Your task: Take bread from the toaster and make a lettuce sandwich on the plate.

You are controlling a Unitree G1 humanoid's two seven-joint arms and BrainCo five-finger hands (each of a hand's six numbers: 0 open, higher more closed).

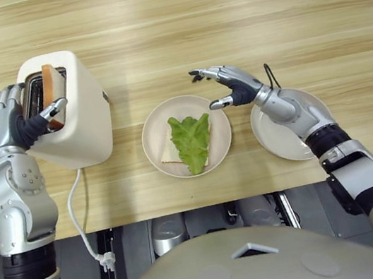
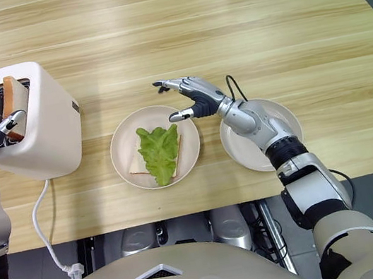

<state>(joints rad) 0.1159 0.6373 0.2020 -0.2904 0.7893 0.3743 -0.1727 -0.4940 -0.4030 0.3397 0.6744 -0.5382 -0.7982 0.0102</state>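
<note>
My left robot hand (image 1: pixel 18 123) is at the slot of the toaster (image 1: pixel 84 124), its fingers open around the bread slice (image 1: pixel 49 78) that stands up out of it. It is not pinching the slice yet. My right robot hand (image 1: pixel 236 87) hangs spread and holds nothing, above the counter (image 1: pixel 189 24) between the plate (image 1: pixel 221 125) and the empty plate (image 1: pixel 280 144). On the plate there is already the lower slice (image 1: pixel 167 154), with the lettuce (image 1: pixel 190 137) lying on it. My main worry is the lift. If the pinch is only on the edge of the bread slice, it may slip back into the slot or tear. If the slice sticks, I think the light toaster could tip or slide, because nothing holds it down. The cord (image 1: pixel 77 215) goes over the counter edge, and a pull there would also disturb the toaster. Later, a careless drop could push the lettuce off the lower slice. The inside of the slot is dark, so I cannot tell how deep the slice sits or whether another one is behind it. The lettuce also covers most of the lower slice.
</note>
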